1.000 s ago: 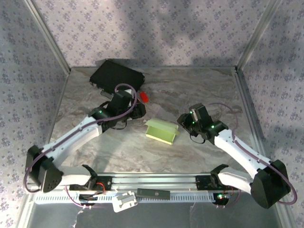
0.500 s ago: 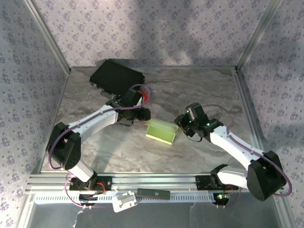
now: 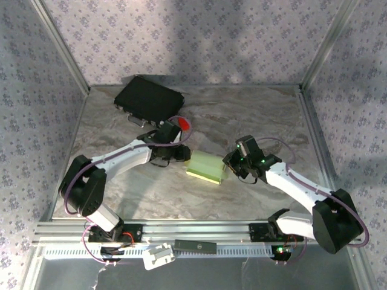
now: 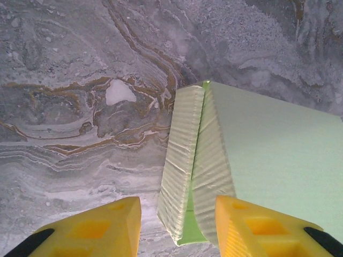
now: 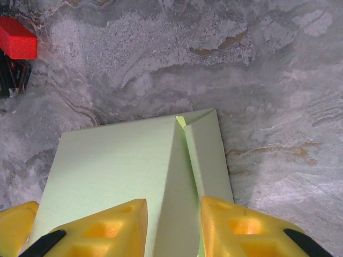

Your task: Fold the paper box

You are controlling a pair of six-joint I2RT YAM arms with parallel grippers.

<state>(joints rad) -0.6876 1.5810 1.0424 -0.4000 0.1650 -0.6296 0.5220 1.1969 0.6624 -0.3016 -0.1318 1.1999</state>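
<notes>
Marble table [image 3: 260, 115]: paper box [image 3: 206, 167] lies between left gripper [image 3: 181, 154] and right gripper [image 3: 230, 164], both partly open.

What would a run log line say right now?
box: on table, between arms | left jaws: open at its left end | right jaws: open at its right end

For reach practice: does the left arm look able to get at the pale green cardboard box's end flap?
Probably yes: the left tool is open, the end flap of the pale green cardboard box sits between its yellow fingers, nothing blocking.
</notes>
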